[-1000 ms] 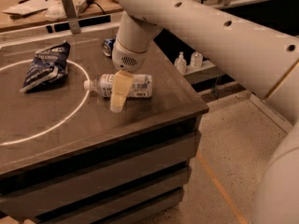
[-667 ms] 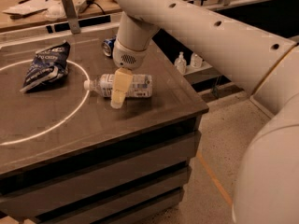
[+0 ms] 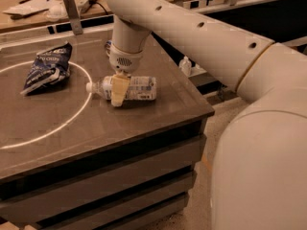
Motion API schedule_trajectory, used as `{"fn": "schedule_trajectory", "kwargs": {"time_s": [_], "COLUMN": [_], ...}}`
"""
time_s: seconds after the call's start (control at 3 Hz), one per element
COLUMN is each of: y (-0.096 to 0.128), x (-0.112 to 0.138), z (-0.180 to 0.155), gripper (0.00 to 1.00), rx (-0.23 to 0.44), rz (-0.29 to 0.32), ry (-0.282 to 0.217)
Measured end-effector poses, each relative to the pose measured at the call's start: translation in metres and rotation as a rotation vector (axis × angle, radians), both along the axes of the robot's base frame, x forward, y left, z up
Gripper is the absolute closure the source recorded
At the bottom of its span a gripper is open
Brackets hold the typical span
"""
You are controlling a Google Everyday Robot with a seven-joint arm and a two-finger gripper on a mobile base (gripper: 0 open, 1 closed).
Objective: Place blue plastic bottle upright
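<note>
— Where's the bottle point(image 3: 139, 87)?
— Lying on its side on the bench point(image 3: 144, 123), cap pointing left, across the right arc of the white circle point(image 3: 72, 119).
— And the end effector point(image 3: 120, 92)?
— Down at the bottle's middle; gripping or not, I can't tell.
— Room?
— Bare bench nearward and right, up to the edge. The bag point(image 3: 48, 68) lies well apart, far left.

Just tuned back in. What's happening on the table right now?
The robot's arm reaches across the table, and the gripper is down over the middle of the bottle. The bottle lies on its side near the table's right edge, with its cap by the white circle line. It is not yet upright. A snack bag lies further left in view.
</note>
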State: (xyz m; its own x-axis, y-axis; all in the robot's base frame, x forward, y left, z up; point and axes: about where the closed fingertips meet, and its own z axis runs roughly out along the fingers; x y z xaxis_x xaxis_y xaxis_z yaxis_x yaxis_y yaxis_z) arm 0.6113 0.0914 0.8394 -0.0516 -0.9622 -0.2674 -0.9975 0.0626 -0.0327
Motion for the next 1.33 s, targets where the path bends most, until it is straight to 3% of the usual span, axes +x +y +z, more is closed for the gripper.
{"fn": "schedule_trajectory", "kwargs": {"time_s": [0.33, 0.67, 1.0, 1.33], "y": [0.000, -0.008, -0.021, -0.029], "x": [0.001, 0.001, -0.008, -0.015], "z": [0.005, 0.023, 0.070, 0.105], "gripper": [0.61, 0.85, 1.00, 1.00], "rx": [-0.039, -0.032, 0.128, 0.405], "rz": [0.017, 0.031, 0.080, 0.125], "ry": [0.004, -0.003, -0.040, -0.088]}}
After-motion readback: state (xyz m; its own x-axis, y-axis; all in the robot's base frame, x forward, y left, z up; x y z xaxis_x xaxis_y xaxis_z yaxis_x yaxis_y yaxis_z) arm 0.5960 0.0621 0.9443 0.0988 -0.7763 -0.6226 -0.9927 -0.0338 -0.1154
